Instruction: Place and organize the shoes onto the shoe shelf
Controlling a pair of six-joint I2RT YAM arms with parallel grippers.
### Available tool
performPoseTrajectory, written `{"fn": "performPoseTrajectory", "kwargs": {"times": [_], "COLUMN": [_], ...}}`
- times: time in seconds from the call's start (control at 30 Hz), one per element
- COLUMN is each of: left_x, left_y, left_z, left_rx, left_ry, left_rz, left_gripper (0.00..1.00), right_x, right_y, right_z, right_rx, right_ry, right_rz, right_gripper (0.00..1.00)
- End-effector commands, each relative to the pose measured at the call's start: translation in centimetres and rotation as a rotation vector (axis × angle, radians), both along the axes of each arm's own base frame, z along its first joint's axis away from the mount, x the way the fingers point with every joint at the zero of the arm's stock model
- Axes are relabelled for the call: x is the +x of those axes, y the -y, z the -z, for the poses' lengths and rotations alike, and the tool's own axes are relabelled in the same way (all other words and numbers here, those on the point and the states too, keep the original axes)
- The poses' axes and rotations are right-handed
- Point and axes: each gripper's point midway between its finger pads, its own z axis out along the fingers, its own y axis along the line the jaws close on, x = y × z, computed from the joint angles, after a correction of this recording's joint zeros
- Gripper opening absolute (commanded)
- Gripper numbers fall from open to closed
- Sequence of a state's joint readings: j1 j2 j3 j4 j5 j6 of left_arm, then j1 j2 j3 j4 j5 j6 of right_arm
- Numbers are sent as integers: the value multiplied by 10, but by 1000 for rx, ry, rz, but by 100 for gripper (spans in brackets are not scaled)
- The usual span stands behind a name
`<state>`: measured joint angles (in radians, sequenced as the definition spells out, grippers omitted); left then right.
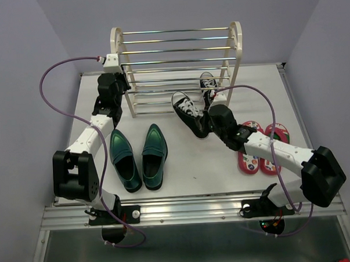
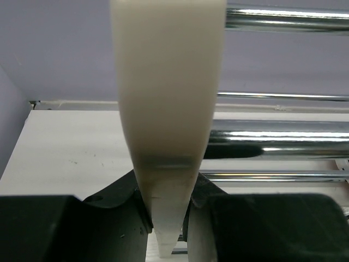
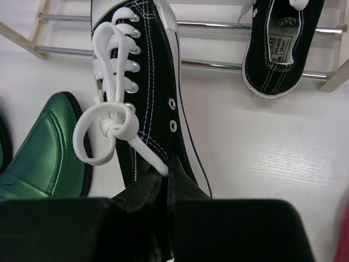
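The cream shoe shelf (image 1: 178, 61) stands at the back of the table. My left gripper (image 1: 124, 85) is shut on its left side panel (image 2: 169, 82), which fills the gap between the fingers. My right gripper (image 1: 206, 121) is shut on the heel part of a black sneaker (image 1: 188, 110), its toe pointing at the shelf; it also shows in the right wrist view (image 3: 147, 82). The other black sneaker (image 1: 208, 82) lies on the low rods (image 3: 278, 49). Two green loafers (image 1: 140, 157) lie front left. Red flip-flops (image 1: 263, 147) lie to the right, partly under my right arm.
The shelf's upper metal rods (image 1: 177, 41) carry nothing. A green loafer toe (image 3: 43, 153) lies close to the left of the held sneaker. Purple cables loop over both arms. Grey walls close in the table on three sides.
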<state>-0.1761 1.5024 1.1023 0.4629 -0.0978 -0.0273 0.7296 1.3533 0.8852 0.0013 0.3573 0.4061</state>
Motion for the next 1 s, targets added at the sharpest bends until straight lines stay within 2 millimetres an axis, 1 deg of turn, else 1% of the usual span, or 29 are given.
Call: {"fn": "performPoseTrajectory", "kwargs": {"times": [0.0,0.03,0.2,0.27,0.3,0.4,0.43,0.47,0.53,0.6,0.63,0.8,0.97], "left_x": [6,6,8,9,9,10,10,10,10,10,10,9,6], "left_y": [11,11,13,13,13,14,14,14,14,15,16,15,13], "left_z": [5,5,9,10,10,14,14,14,17,17,18,17,17], "left_rx": [-98,-100,-102,-102,-102,-105,-107,-107,-107,-112,-115,-120,-128], "left_ry": [-20,-21,-30,-32,-32,-40,-40,-42,-46,-47,-50,-49,-47], "left_rz": [27,28,35,36,35,36,38,38,38,39,42,40,27], "left_gripper": [15,15,15,15,15,15,15,15,14,14,14,14,12], "right_x": [28,33,48,55,58,63,66,69,73,77,81,92,102], "right_y": [-13,-10,-10,-9,-10,-12,-13,-12,-13,-15,-12,-15,-17], "right_z": [-61,-62,-69,-67,-70,-68,-73,-71,-76,-77,-77,-73,-74], "right_rx": [189,194,218,228,242,257,267,265,288,305,313,348,395], "right_ry": [157,165,205,207,216,221,235,238,258,263,265,270,284], "right_rz": [43,57,99,122,125,143,148,163,177,190,206,246,288], "right_gripper": [1,1,1,1,1,1,1,1,1,1,1,1,1]}}
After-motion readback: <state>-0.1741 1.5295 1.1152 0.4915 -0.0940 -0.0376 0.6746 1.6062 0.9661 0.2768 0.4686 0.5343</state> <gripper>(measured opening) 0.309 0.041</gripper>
